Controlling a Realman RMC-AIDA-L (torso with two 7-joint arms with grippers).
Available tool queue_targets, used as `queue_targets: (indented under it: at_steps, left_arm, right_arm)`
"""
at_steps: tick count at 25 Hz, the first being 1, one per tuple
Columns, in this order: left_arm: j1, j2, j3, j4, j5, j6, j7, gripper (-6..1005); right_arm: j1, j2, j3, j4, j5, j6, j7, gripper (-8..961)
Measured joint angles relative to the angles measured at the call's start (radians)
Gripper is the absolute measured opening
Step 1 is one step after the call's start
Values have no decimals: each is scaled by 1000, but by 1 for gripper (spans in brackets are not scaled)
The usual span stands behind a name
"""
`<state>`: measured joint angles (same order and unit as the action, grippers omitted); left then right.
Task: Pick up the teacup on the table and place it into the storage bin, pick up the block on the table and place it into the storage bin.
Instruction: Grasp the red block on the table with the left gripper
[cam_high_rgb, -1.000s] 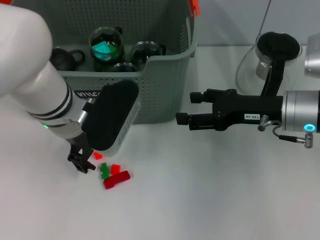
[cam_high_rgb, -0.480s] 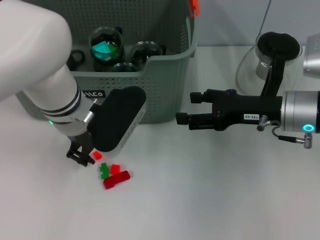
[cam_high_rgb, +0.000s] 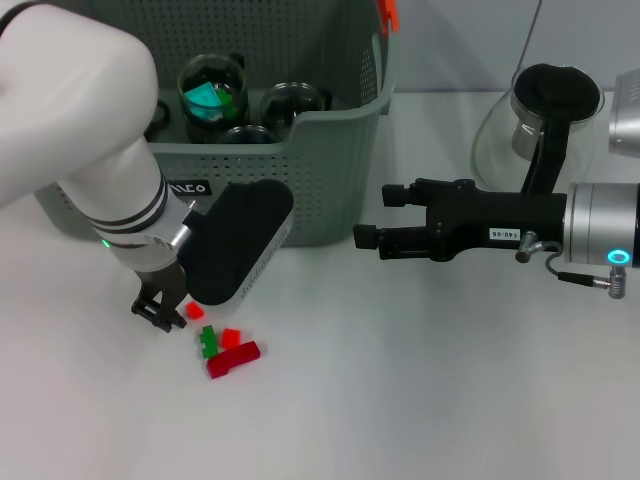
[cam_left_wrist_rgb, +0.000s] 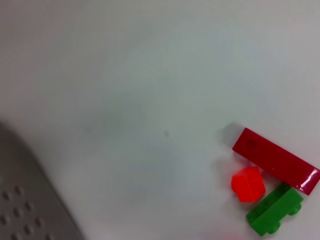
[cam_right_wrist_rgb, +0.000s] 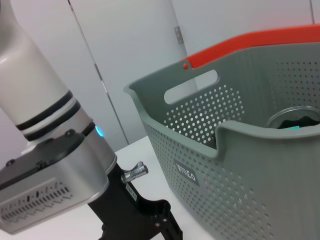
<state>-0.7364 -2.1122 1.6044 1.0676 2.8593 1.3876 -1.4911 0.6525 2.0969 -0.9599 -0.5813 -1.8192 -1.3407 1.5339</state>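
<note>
The left hand (cam_high_rgb: 160, 312) hovers low beside the blocks (cam_high_rgb: 228, 352) on the counter (cam_high_rgb: 400, 400), before the storage bin (cam_high_rgb: 330, 190); its grip is part open. Blocks look light, rigid, slick: pinch the long red block's (cam_left_wrist_rgb: 275, 160) flat sides. The right hand (cam_high_rgb: 380, 220) waits, released.

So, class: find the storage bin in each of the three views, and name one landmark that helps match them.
Head view: the bin fills the upper left, behind the left gripper.
Left wrist view: only a perforated grey corner shows at one edge, probably the bin's wall.
Right wrist view: the bin fills one side, outer wall towards the camera.
Shared landmark: the perforated grey wall. The logo label shows in the head and right wrist views only.
</note>
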Motion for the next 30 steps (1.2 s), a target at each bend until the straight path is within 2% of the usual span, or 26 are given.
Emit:
queue_targets:
  at_steps: [16,22,25,30]
  left_arm:
    - [-16,0,13,-27,0,-10,-7,506]
    - [-39,-3,17,-56,0,-7,-18,404]
    - [-43,-2,21,-58,0,1,-22,197]
    - [-50,-3,-14,-26,0,57,-43,204]
  right_arm:
    - [3,0,0,0,0,10,0,914]
    - [4,0,1,0,0,13,0,914]
    - [4,-1,1,0,0,14,-1,914]
    - [1,-2,1,-4,0,14,-2,915]
